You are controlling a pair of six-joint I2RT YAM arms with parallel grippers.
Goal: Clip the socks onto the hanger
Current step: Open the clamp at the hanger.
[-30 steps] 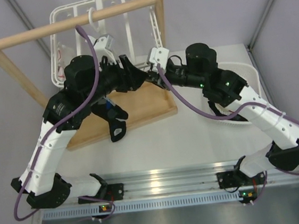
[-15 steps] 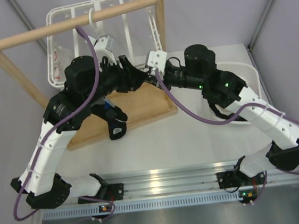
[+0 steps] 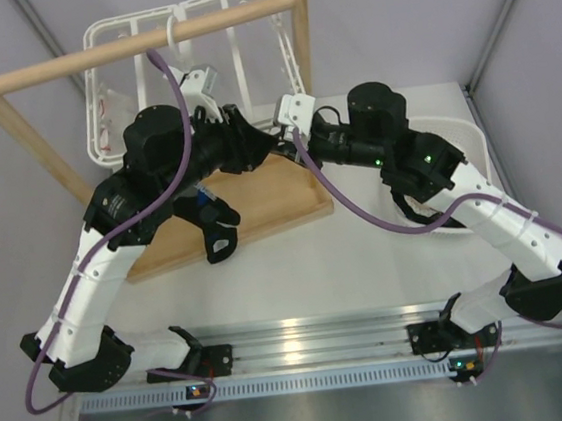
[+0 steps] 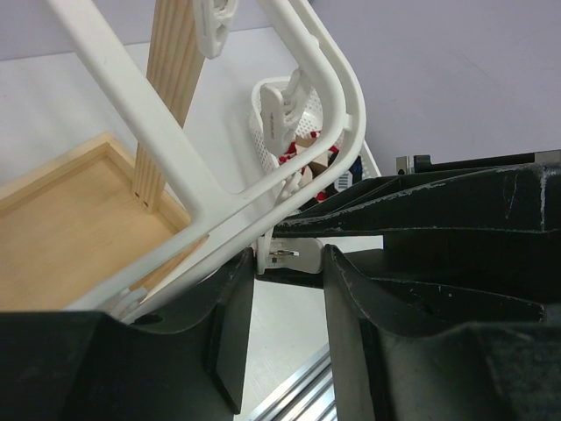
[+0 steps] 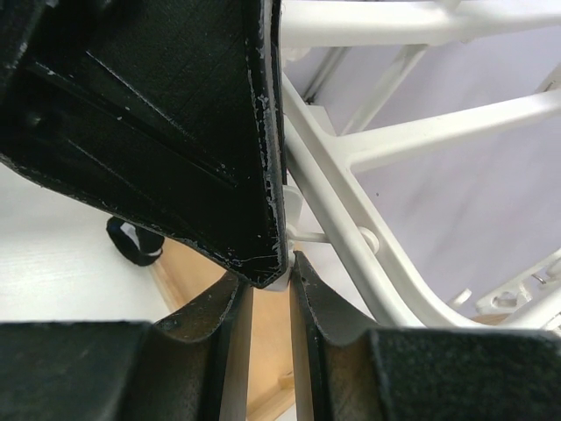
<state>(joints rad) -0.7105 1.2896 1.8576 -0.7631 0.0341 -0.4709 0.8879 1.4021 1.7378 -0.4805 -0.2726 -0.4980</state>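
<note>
Your two arms meet at the lower right corner of the large white plastic drying hanger point(image 4: 149, 118), and there is very little room there. The hanger hangs from the light wooden rail stand point(image 3: 133, 43), whose upright post stands just beside that corner. The shallow wooden tray point(image 3: 270, 197) lies directly under both wrists. On the right, the white perforated plastic basket point(image 3: 459, 136) sits close against your right forearm. The only open stretch of table point(image 3: 318, 277) lies toward the arm bases.

Your left gripper point(image 4: 287, 263) has its jaws partly apart and is closing on a small white clip of the hanger. The hanger's rounded rim crosses just above the left finger, and the clip point(image 4: 280, 256) sits at the mouth of the gap. The black body of the right gripper fills the right side of that view, nearly touching.

Your right gripper point(image 5: 270, 274) shows only a narrow slit between its jaws. A bit of white plastic sits right at their tips, but you cannot tell whether it is pinched.

The black fabric sock with a pale patch point(image 3: 219, 239) hangs limp over the near left part of the tray. It is below the left forearm and well apart from both sets of jaws.
</note>
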